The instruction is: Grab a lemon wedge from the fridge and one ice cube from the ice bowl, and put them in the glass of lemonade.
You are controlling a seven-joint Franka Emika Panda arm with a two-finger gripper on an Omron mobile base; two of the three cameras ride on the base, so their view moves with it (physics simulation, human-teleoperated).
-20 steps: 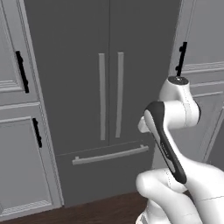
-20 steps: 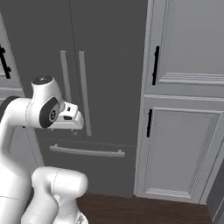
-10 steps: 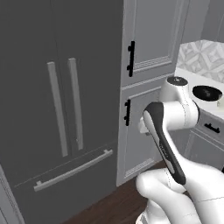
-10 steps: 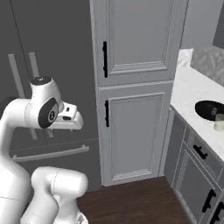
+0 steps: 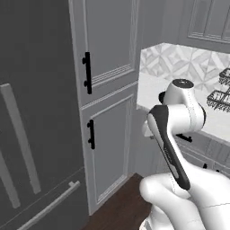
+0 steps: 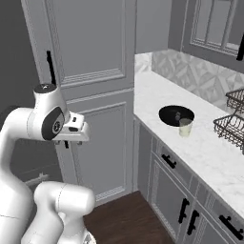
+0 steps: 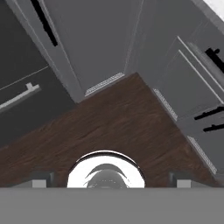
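Note:
The dark grey fridge stands shut at the left, its light bar handle upright. Its bottom drawer also shows in the hand view. On the white counter sits the black ice bowl, and the pale yellow glass of lemonade stands just in front of it on the right. My gripper points down at the wood floor, well left of the counter, its fingertips wide apart with nothing between them. The lemon wedge is out of view.
Tall light grey panelled cabinets with black handles stand between fridge and counter. A wire dish rack sits right of the glass. Lower cabinet drawers run under the counter. Dark wood floor lies below the hand.
The whole picture has slid left: the base has turned right, away from the fridge. The counter with bowl, glass and rack has come into view. The arm keeps its pose.

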